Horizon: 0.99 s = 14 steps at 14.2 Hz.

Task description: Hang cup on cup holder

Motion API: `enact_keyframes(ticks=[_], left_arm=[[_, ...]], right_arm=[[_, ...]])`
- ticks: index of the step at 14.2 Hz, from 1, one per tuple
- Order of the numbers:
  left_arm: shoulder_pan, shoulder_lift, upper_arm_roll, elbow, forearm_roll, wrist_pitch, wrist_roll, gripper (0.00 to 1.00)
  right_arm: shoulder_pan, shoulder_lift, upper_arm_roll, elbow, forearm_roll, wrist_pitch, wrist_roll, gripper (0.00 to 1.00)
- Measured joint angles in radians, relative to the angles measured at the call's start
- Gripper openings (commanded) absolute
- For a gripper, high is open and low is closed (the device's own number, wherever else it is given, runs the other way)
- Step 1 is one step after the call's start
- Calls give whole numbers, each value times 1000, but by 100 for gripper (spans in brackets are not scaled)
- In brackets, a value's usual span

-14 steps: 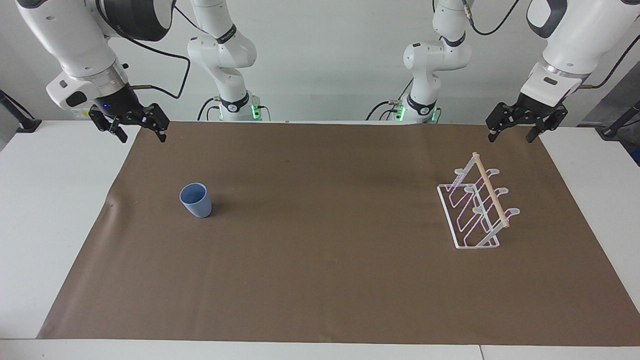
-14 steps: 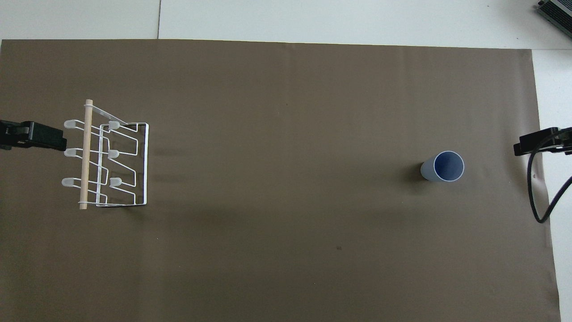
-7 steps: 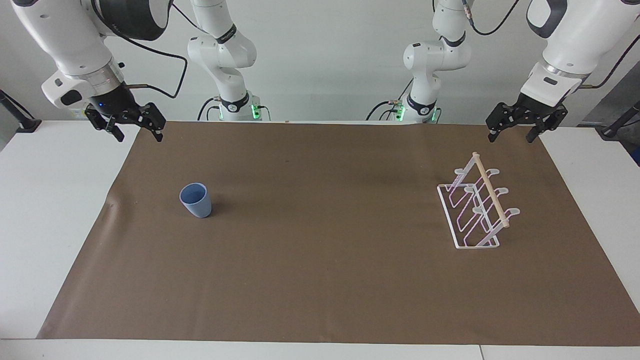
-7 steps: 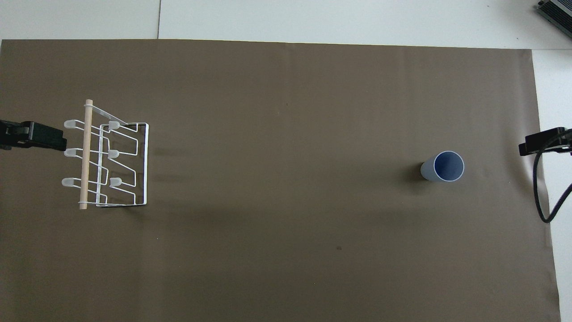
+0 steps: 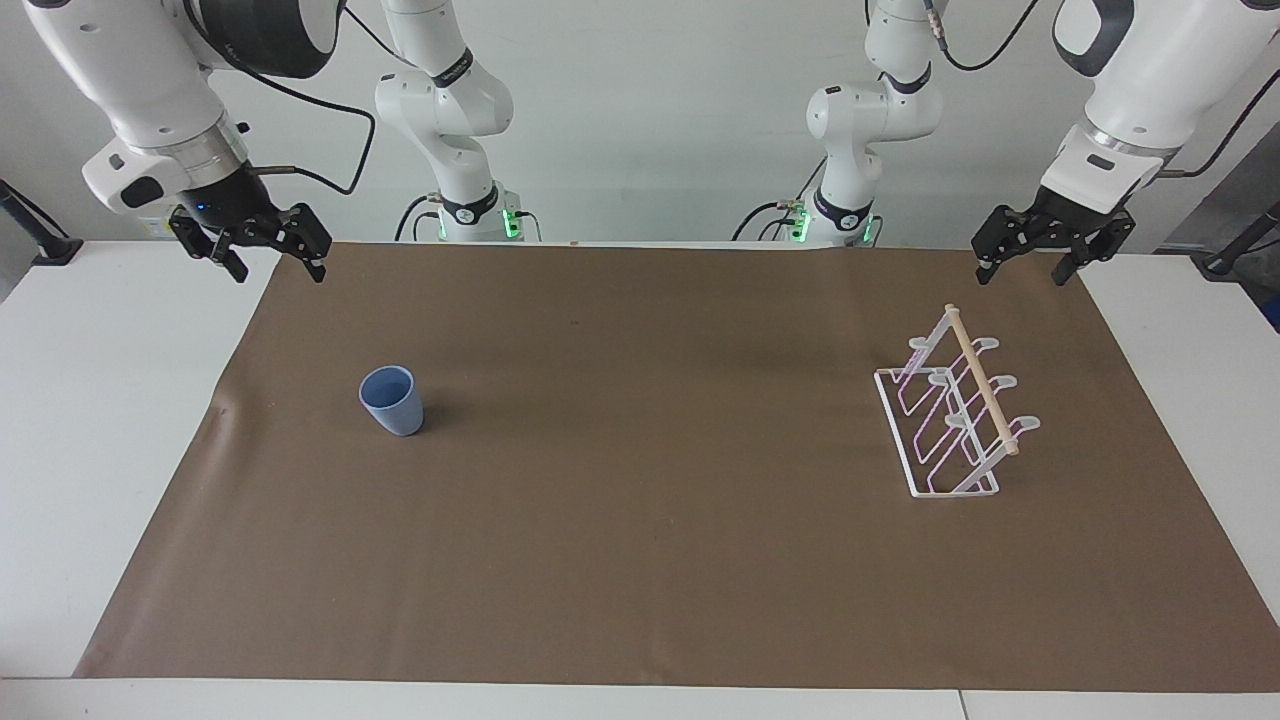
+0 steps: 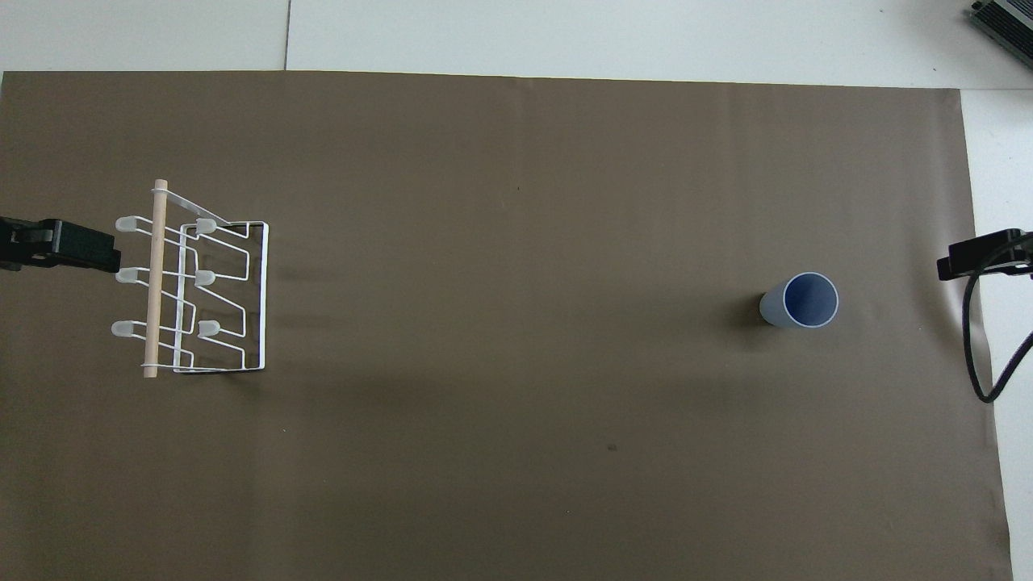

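The cup (image 5: 392, 400) is a light-blue tumbler. It stands upright, mouth up, on the brown mat toward the right arm's end of the table; it also shows in the overhead view (image 6: 799, 300). The cup holder (image 5: 955, 415) is a white wire rack with a wooden dowel along its top. It stands toward the left arm's end and also shows in the overhead view (image 6: 198, 282). My right gripper (image 5: 278, 262) (image 6: 960, 257) hangs open and empty over the mat's edge, apart from the cup. My left gripper (image 5: 1025, 268) hangs open and empty over the mat's edge beside the rack (image 6: 97, 246).
The brown mat (image 5: 650, 520) covers most of the white table (image 5: 90, 400). A black cable (image 6: 972, 355) hangs from the right arm over the mat's edge. A grey device (image 6: 1005, 24) lies at the table corner farthest from the robots at the right arm's end.
My right gripper has drawn back a little, away from the cup toward the table's end, then held still. The left arm, cup and rack have not moved.
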Motion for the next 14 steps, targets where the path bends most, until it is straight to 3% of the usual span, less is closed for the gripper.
enact_keyframes(ticks=[5,14], left_arm=[[0,0,0,-1,0,0,0,100],[0,0,0,-2,0,0,0,100]], right_arm=[[-1,2,3,-61,0,156,-23,100],[1,48,6,-328,0,476,-32,100]])
